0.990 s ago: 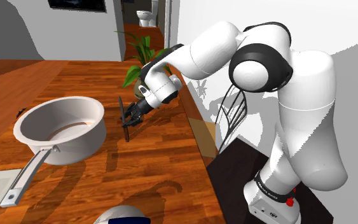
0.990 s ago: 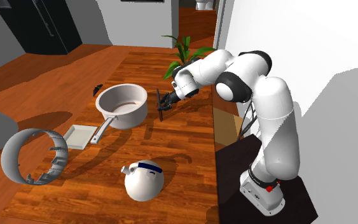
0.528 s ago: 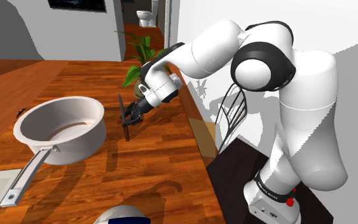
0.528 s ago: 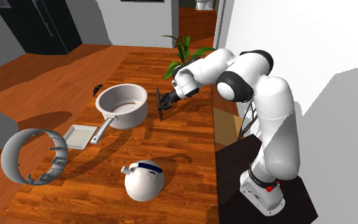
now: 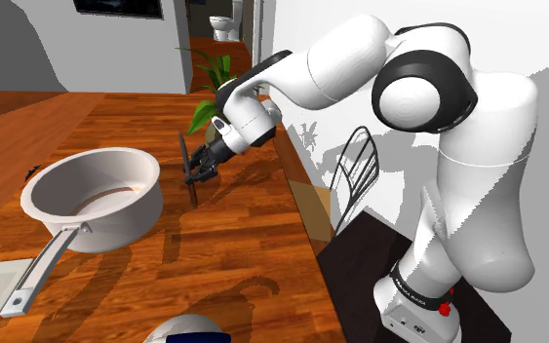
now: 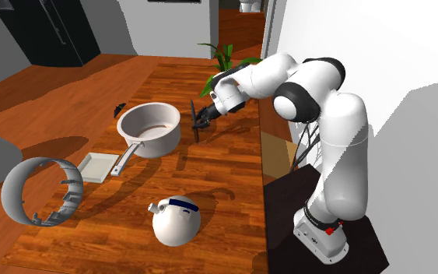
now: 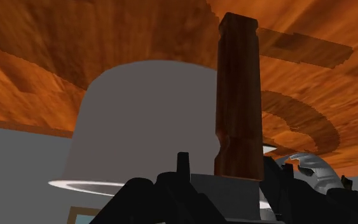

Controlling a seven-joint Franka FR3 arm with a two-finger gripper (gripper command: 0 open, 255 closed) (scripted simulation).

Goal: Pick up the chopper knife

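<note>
Chopper knife (image 5: 184, 154) was clasped in the black jaws, just beside the white pot (image 5: 95, 200).
It stood near upright over the reddish wood-plank table (image 5: 243, 263), its grey blade pinched between the jaws next to the brown handle; whether its lower end touched the boards could not be told. A potted plant (image 5: 214, 83) sat at the table's far edge by a white wall (image 5: 287, 24), and a white kettle (image 6: 176, 220) lay well apart.

Shoulder view beside stand (image 5: 362, 255), second exterior higher and farther — same pan (image 5: 116, 220), wrist view close on it.
</note>
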